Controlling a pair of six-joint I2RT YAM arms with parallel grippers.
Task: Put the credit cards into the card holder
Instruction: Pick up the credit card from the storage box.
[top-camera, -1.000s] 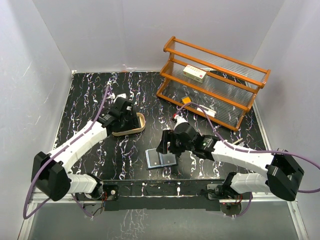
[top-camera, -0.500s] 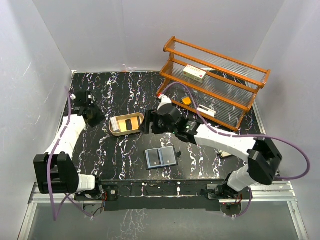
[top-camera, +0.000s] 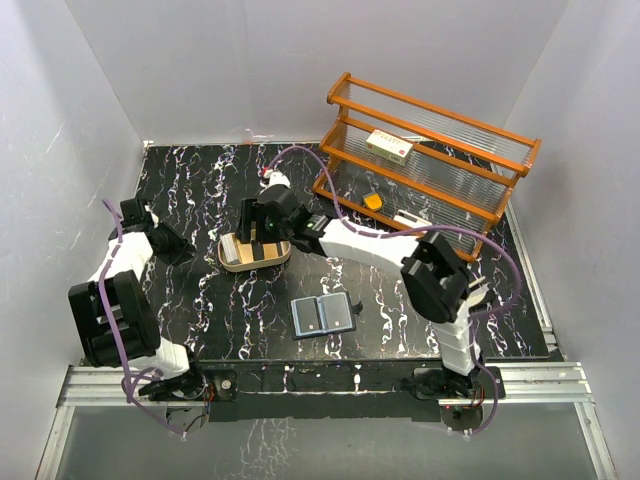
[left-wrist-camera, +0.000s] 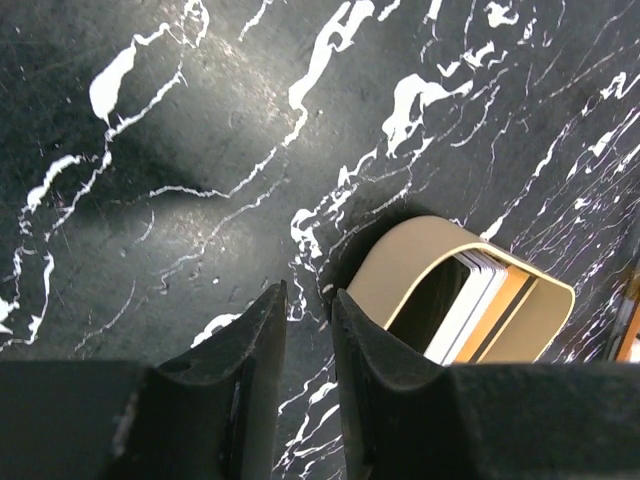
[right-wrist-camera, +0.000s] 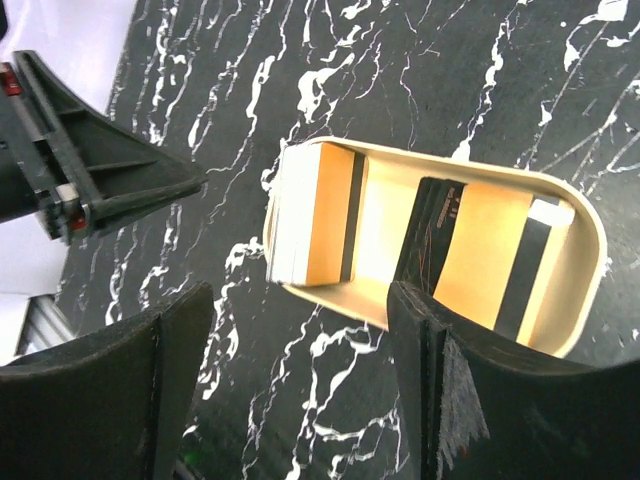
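The credit cards (right-wrist-camera: 310, 225) stand and lean inside a tan oval tray (right-wrist-camera: 585, 260): a pale and tan stack at one end, a dark card (right-wrist-camera: 435, 235) in the middle, and a tan card with a dark stripe beyond it. My right gripper (right-wrist-camera: 300, 300) hangs open over the tray's near rim (top-camera: 232, 262), holding nothing. My left gripper (left-wrist-camera: 307, 295) is low over the table, left of the tray (left-wrist-camera: 400, 265). Its jaws are narrowed to a slim gap with nothing between them. The card holder (top-camera: 323, 316) lies open and flat near the table's front, apart from both grippers.
An orange wooden shelf rack (top-camera: 430, 170) stands at the back right with a white-and-red box (top-camera: 388, 146) and a small orange object (top-camera: 372, 201) on it. White walls close in the black marbled table (top-camera: 200, 300) on three sides.
My right arm swung from beside the card holder out to the tray. My left arm drew back from the tray toward the left wall, and its jaws narrowed.
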